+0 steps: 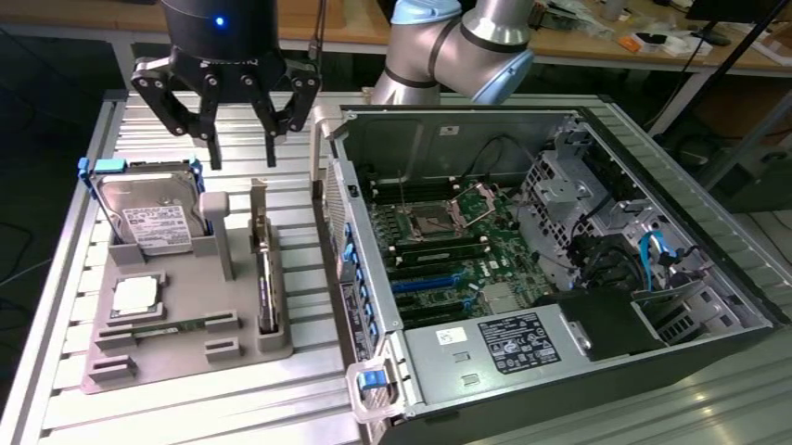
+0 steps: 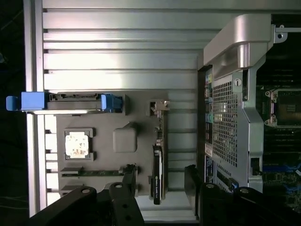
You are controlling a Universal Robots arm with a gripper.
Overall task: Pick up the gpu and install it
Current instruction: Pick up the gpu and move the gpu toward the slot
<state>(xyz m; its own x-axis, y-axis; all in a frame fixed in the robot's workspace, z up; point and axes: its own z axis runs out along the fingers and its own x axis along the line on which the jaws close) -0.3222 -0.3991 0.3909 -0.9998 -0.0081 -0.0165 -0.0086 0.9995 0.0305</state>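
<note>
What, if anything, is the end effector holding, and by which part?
Nothing. The end effector is open above the gpu, which stands edge-on in the grey tray.

Silver arm (image 1: 415,79), black claw (image 1: 243,158), perhaps blue-lit.

You're seeing the gpu (image 1: 265,287) standing edge-on, thin and dark, silver bracket rising at one end, along the gray tray (image 1: 198,278) edge at the exterior view's right.
</note>
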